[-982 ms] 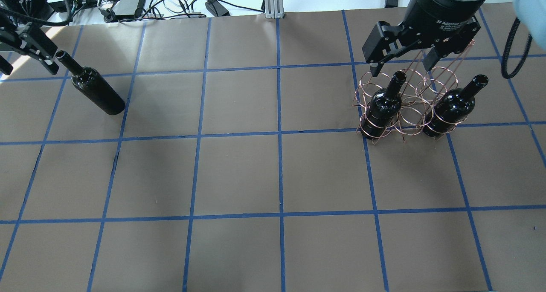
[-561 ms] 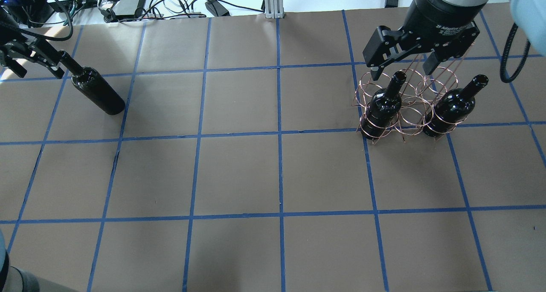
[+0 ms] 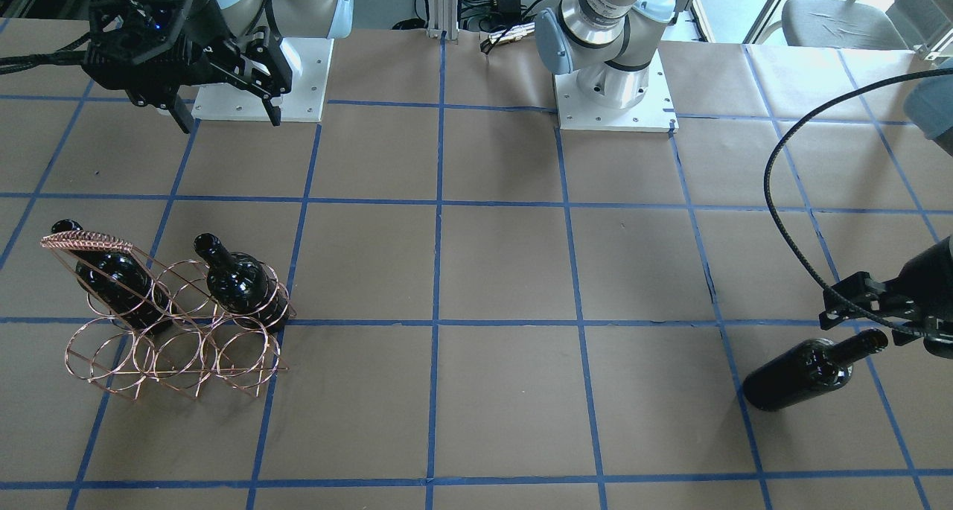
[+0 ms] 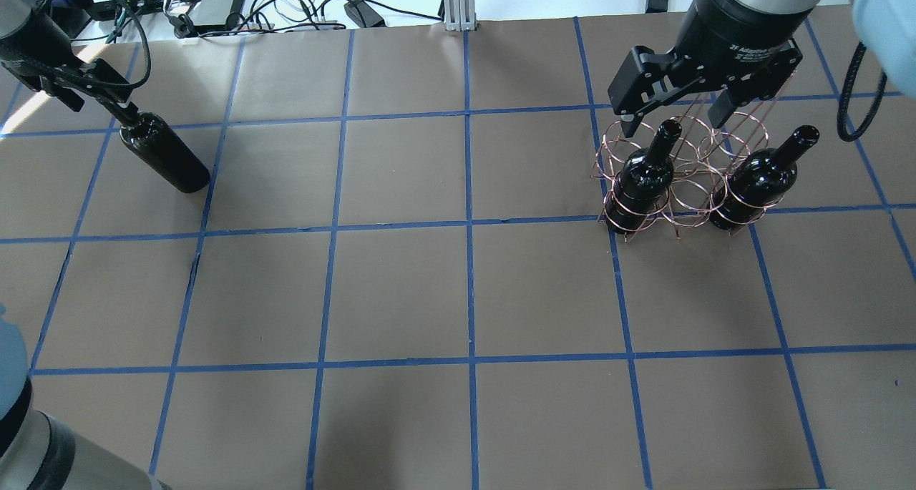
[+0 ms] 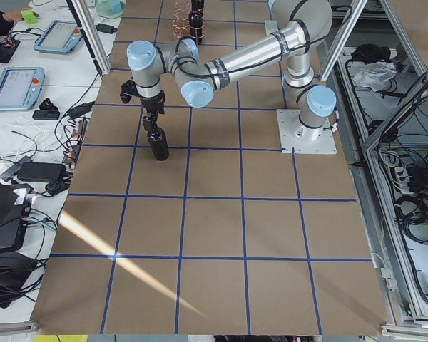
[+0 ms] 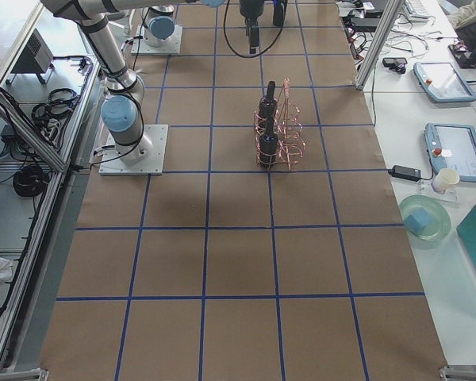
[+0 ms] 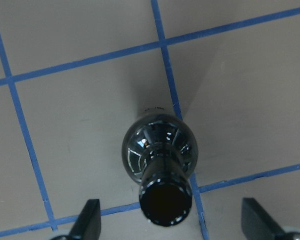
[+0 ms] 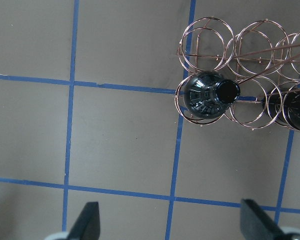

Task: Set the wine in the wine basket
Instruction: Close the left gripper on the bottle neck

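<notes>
At the robot's left end of the brown paper-covered table (image 4: 401,290) gridded with blue tape: the dark, near-black glossy glass wine bottle (image 4: 166,157), upright on its base and unlabelled. Well apart from the copper-pink thin-wire basket of round loops (image 4: 683,189) at the right end, with bare table between them (so not in the basket).

Directly over the bottle's neck, pointing straight down: the left two-finger gripper (image 7: 172,222). Open, with fingers (image 7: 88,220) spread wide, one to each side of the hollow rimmed mouth. From the wrist camera, brown paper shows in both gaps and there is no contact. Hides the neck from the overhead camera. Hard to tell whether the fingertips are level with the mouth or a little above it.

Raised above the table near the basket, off to one side rather than over any loop: the right two-finger gripper (image 4: 675,114). Also open, with fingers (image 4: 628,118) far apart and gripping nothing (from its wrist camera, the basket fills only the upper right corner).

Upright inside the basket, in the same row with one loop between them: a second dark glass bottle (image 4: 639,182) and a third dark glass bottle (image 4: 757,181). Over one end of the basket, beside the third bottle's neck: the coiled wire handle (image 3: 89,238).
</notes>
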`<action>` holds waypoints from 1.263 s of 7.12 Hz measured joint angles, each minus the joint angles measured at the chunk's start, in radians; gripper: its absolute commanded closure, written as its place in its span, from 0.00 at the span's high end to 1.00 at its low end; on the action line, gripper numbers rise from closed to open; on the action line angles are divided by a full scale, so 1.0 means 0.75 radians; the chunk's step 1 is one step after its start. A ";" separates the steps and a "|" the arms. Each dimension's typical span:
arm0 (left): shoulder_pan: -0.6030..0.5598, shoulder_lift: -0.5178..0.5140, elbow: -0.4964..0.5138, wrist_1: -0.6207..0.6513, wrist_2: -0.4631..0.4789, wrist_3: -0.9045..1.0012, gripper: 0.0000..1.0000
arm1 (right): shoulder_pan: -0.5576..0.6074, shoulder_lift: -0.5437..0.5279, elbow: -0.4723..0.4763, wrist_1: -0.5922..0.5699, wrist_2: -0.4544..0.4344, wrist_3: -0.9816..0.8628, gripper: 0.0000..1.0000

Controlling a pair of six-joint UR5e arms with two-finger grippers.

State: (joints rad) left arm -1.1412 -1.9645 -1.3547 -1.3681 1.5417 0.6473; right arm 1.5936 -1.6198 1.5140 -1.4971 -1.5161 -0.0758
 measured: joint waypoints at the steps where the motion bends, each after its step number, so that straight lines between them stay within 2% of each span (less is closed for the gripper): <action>1: -0.003 -0.010 0.000 0.027 -0.009 0.001 1.00 | 0.000 0.001 0.000 0.000 0.001 -0.001 1.00; 4: -0.025 -0.044 -0.004 0.120 -0.012 -0.089 1.00 | -0.001 0.003 0.000 -0.002 -0.001 -0.001 1.00; 6: -0.057 -0.055 -0.003 0.131 -0.005 -0.152 0.79 | -0.003 0.004 0.000 -0.005 -0.002 -0.004 1.00; 9: -0.057 -0.055 0.001 0.127 0.016 -0.132 0.82 | -0.008 0.006 0.000 -0.013 0.000 -0.010 1.00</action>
State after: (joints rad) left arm -1.1843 -2.0056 -1.3541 -1.2728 1.5536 0.5486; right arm 1.5876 -1.6156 1.5140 -1.5071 -1.5162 -0.0830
